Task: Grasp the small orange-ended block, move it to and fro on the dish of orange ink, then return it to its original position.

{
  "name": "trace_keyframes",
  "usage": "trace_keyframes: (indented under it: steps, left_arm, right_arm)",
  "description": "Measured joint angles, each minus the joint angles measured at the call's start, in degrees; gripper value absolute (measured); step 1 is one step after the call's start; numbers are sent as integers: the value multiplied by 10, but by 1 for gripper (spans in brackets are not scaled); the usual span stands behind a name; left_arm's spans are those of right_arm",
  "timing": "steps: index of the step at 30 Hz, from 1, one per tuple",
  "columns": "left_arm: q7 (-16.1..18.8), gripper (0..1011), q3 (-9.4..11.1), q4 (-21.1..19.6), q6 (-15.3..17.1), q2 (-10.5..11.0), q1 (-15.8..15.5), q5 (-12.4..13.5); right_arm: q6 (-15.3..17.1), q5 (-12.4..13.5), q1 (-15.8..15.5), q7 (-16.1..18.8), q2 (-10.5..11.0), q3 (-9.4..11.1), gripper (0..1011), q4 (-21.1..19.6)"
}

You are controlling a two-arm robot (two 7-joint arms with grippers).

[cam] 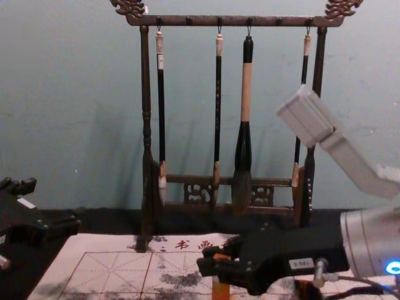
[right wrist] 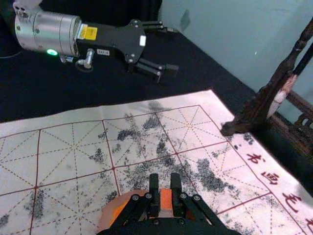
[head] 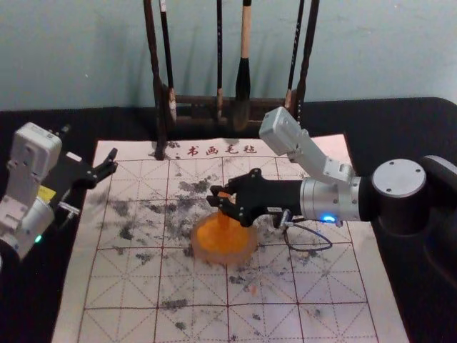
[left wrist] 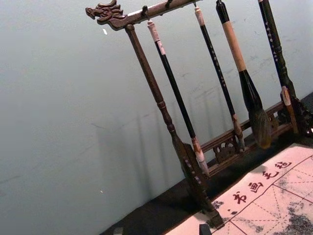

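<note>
"What's behind it all?"

"A pale blue-green wall (head: pixel 86 57), with a black-covered table (head: pixel 407 121) in front and a pale mat (head: pixel 136 286) laid over it, ruled with a red grid and smudged dark."

"And the block?"

"The orange-ended block (right wrist: pixel 166 199) stands upright over the dish (head: pixel 228 259), pinched between the fingers of the right gripper (head: pixel 216 196). Its orange shows above and below them. Whether the lower end touches the orange ink (head: pixel 239 239), I can't tell."

"Where does that arm come from?"

"From the robot's right, reaching in across the mat, a blue light glowing on its wrist."

"The other one?"

"The left gripper (head: pixel 113 161) is parked by the mat's left edge, well apart from the dish, its fingers spread with nothing between them."

"Anything farther back?"

"A dark wooden stand (cam: pixel 187 20) with carved ends, at the mat's far side, near the red characters (head: pixel 221 150). Four brushes hang from it, one far thicker than the rest: the big brush (cam: pixel 245 94), with a pale band on its handle."
</note>
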Motion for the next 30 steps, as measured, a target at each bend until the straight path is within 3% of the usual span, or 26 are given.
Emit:
trace_keyframes:
  steps: [7, 13, 22, 30]
  left_arm:
    - [0, 1001, 0, 0, 0, 0, 0, 0]
    - [0, 1001, 0, 0, 0, 0, 0, 0]
    - [0, 1001, 0, 0, 0, 0, 0, 0]
    - [0, 1001, 0, 0, 0, 0, 0, 0]
  right_arm:
    - [9, 14, -13, -14, 9, 17, 145, -28]
    - [33, 40, -38, -42, 25, 45, 145, -73]
    - [79, 81, -93, -119, 52, 101, 145, -158]
    - [105, 101, -144, -174, 73, 141, 145, -220]
